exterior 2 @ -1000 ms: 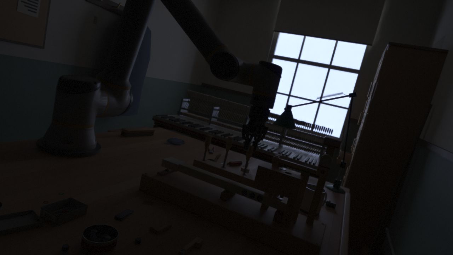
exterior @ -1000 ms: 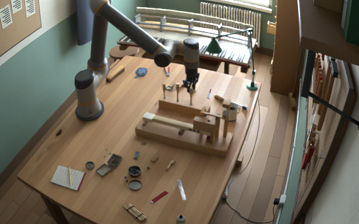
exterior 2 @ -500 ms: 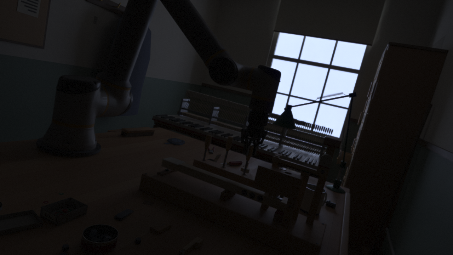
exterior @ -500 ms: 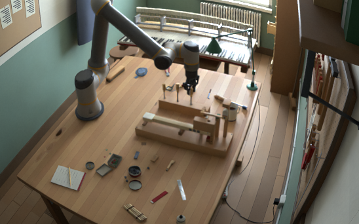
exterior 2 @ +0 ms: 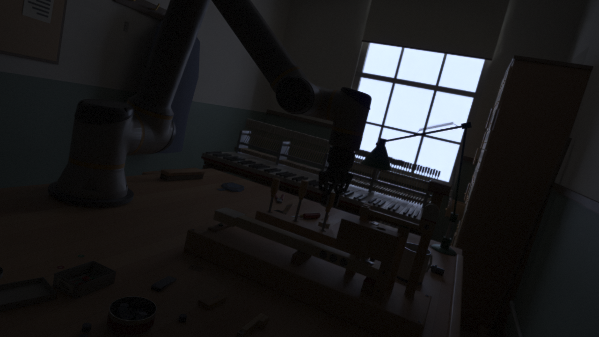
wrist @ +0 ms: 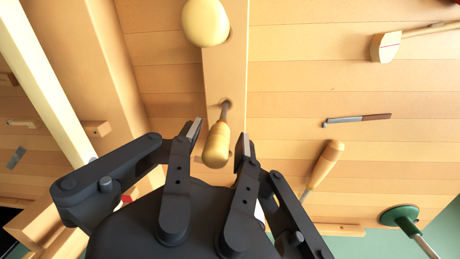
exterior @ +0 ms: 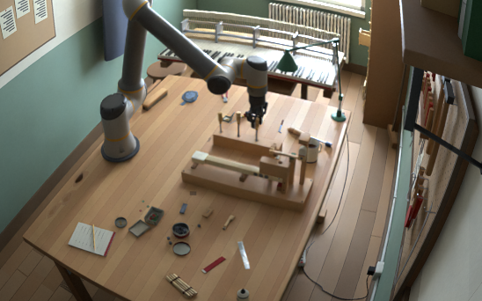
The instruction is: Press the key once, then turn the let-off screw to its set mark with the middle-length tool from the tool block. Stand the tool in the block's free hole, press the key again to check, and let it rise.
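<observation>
The tool block (exterior: 242, 142) is partly hidden under my arm, at the back of the piano action model. Three wooden-handled tools stand in it. The left tool (exterior: 220, 119) and the middle tool (exterior: 238, 119) stand apart from me. My open gripper (wrist: 216, 139) straddles the handle of the right-hand tool (wrist: 217, 146), which stands in its hole with its steel shaft (wrist: 224, 108) going down into the block. Another tool's rounded handle top (wrist: 204, 22) shows further along the block. The white key (exterior: 222, 162) lies along the model's front, leading to the action parts (exterior: 281, 166).
The action model's base (exterior: 246, 185) fills the bench's middle. A loose wooden-handled tool (wrist: 322, 167), a small grey wrench (wrist: 354, 119) and a mallet (wrist: 386, 45) lie on the bench beside the block. A green lamp base (wrist: 399, 216) stands near the bench edge. A mug (exterior: 311, 150) stands right of the model.
</observation>
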